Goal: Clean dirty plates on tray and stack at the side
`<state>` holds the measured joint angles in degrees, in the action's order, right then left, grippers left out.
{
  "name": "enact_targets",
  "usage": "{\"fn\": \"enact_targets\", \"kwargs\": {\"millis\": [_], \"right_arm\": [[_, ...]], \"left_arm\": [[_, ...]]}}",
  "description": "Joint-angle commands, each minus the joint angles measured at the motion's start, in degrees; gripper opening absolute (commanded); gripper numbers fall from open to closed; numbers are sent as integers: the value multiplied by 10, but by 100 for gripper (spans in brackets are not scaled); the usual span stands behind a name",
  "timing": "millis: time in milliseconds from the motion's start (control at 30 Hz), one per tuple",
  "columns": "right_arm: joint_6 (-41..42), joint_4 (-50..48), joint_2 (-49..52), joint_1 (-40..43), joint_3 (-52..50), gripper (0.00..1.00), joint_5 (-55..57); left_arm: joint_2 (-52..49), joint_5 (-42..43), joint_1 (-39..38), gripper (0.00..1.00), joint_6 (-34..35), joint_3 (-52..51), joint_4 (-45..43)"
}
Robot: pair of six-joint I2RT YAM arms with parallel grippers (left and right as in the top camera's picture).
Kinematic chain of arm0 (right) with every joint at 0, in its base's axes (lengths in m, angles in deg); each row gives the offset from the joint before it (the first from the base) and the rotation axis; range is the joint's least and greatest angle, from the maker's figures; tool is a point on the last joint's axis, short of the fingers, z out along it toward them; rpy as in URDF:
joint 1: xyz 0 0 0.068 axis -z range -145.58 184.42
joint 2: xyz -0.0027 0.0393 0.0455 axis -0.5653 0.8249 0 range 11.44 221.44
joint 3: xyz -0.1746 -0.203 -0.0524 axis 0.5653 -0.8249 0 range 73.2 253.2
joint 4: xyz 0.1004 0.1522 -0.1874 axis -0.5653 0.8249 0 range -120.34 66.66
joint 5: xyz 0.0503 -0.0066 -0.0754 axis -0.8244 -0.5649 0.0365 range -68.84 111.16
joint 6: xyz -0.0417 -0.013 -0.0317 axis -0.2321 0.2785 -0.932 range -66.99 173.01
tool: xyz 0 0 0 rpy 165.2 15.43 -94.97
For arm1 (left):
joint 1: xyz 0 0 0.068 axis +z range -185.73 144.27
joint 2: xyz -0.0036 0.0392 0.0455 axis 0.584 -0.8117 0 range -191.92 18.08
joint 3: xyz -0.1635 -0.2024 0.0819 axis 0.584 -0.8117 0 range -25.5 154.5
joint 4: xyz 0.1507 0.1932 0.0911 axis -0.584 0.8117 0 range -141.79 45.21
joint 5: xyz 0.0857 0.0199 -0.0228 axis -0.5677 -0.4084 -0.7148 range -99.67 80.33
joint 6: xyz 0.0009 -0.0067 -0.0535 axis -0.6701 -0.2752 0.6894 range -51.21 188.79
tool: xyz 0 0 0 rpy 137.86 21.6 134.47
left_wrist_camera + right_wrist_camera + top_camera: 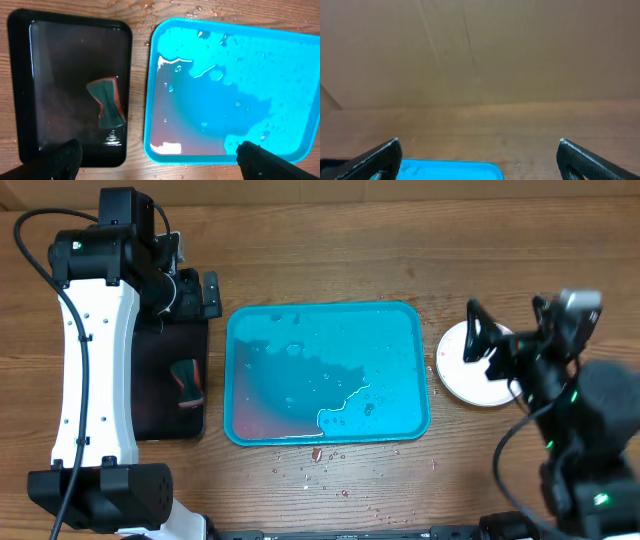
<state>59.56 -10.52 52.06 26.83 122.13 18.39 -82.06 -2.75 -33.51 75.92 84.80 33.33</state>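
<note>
Wooden tabletop, backed by a plain brown wall, is seen wet and speckled around the tray (pixel 390 330), on which only pooled water (pixel 235 75) is found and no plate is seen. The plates (pixel 455 378) are stacked directly beneath the right gripper (pixel 487 340), just off the tray's short edge on that gripper's side. They are partly hidden by its dark fingers, so the number in the stack cannot be told; only white is shown. In its own wrist view the right gripper is seen spread wide and empty. The left gripper (pixel 195 292) is likewise held wide apart with nothing between the fingers. It is poised over the black tray (pixel 155 415), with the sponge (pixel 107 102) lying below and slightly nearer the arm's base. The tray's long axis is laid between the two grippers, so the whole tray separates the left gripper from the stack. The right arm is therefore judged the nearer one for any move on the plates. As the plates are round, no approach direction is favoured. The stacking is judged close to finished.
</note>
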Motion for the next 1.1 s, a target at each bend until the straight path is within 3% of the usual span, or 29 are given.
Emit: {"fn": "enact_targets", "kwargs": {"millis": [0, 233, 500, 1067], "right_arm": [[-19, -58, -78, -1, -115, 100, -12], [-19, -138, -216, -1, -290, 100, -25], [-19, -192, -322, -2, -410, 100, -25], [-18, -154, -405, -8, -485, 100, -25]], "left_arm": [[0, 4, -1, 100, 6, 9, -1], [0, 4, -1, 100, 6, 9, -1], [0, 3, -2, 100, 6, 9, -1], [0, 2, -2, 100, 6, 9, -1]]}}
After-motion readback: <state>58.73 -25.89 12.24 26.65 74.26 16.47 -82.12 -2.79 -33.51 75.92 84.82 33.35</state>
